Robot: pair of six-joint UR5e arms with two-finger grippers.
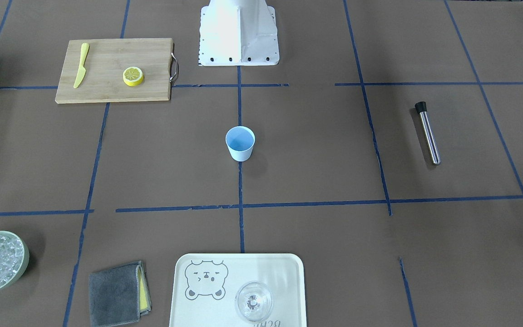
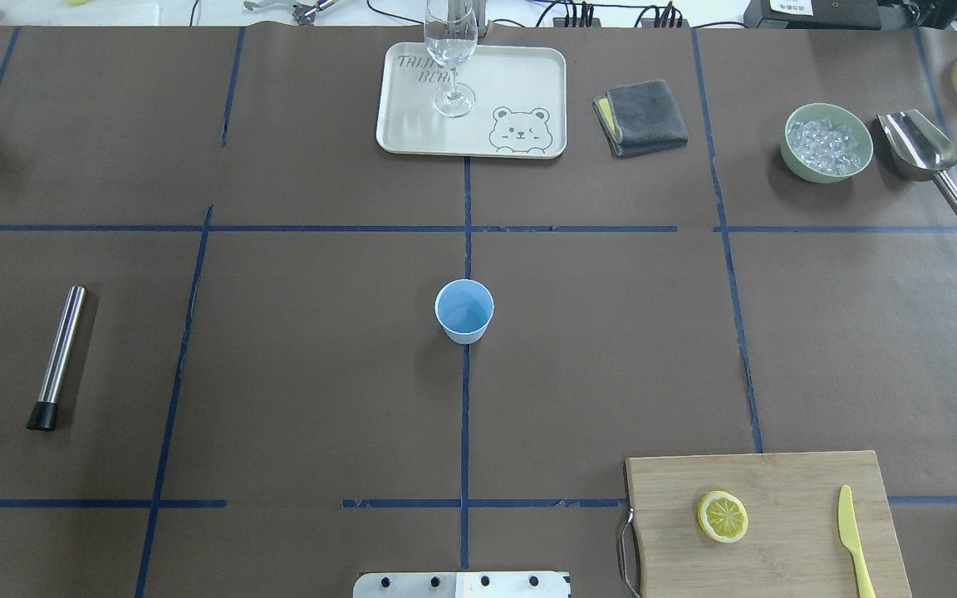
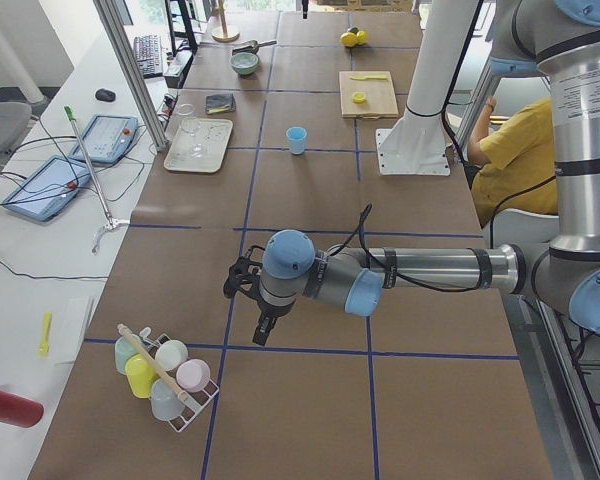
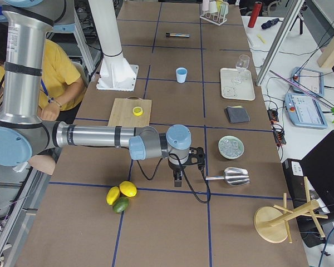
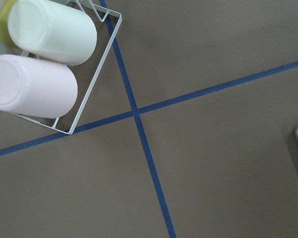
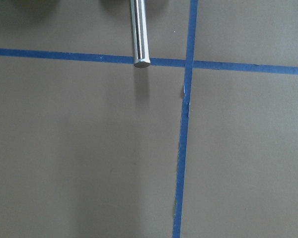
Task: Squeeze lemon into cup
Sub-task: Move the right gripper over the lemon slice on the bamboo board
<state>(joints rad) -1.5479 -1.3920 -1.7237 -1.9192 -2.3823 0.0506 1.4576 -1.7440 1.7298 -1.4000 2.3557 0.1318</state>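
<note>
Left fingers (image 3: 263,330), right fingers (image 4: 178,179) well apart from lemon (image 2: 723,516), cup (image 2: 464,311).

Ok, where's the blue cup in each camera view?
Front-facing: cup at centre, on a blue tape line.
Overhead: centre.
Left side: upper middle.
Right side: upper middle.
Both wrist views: not in them.
Landmark: the bear tray, in all four exterior views, across the cup from the robot.
</note>
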